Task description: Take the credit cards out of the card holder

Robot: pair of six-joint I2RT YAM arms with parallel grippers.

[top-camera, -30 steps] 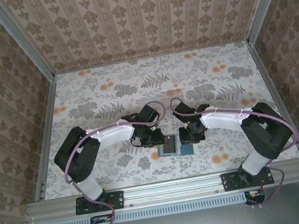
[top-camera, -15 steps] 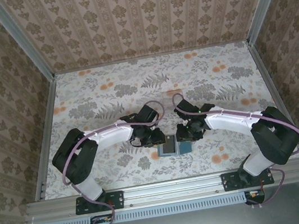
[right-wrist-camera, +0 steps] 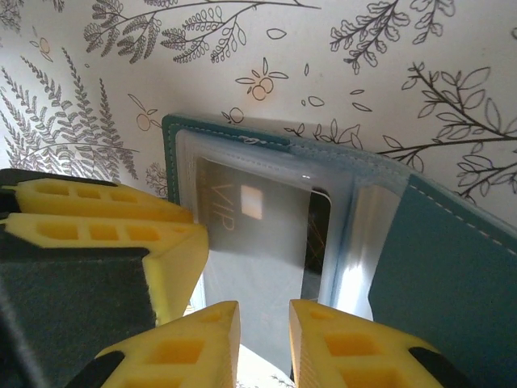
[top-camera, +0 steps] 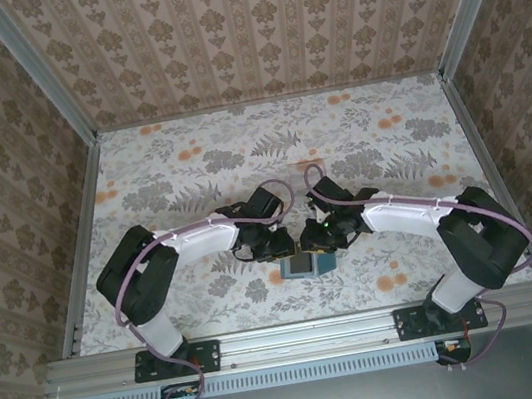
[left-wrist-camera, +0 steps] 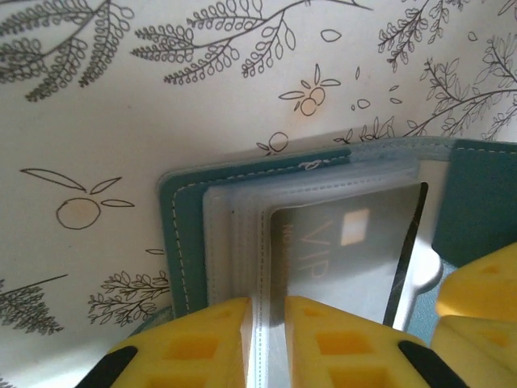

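The dark-teal card holder [top-camera: 307, 266] lies open on the floral table between both arms. Its clear inner sleeves face up, and a dark grey credit card [left-wrist-camera: 347, 250] marked VIP sits in the top sleeve. My left gripper [top-camera: 284, 247] is shut on the left edge of the sleeves [left-wrist-camera: 266, 311]. From the right, my right gripper [top-camera: 316, 239] hangs over the card [right-wrist-camera: 258, 234]. Its jaws [right-wrist-camera: 265, 319] stand a little apart above the card's far part, pinching nothing I can see. The teal cover [right-wrist-camera: 452, 267] spreads to the right.
A floral cloth [top-camera: 189, 161] covers the table, with patterned walls on three sides. A metal rail [top-camera: 308, 335] runs along the near edge. What looks like a clear tray [top-camera: 308, 169] lies behind the grippers.
My right gripper has moved left from beside the holder's right half to over its sleeves. The left gripper has stayed on the sleeve edge.
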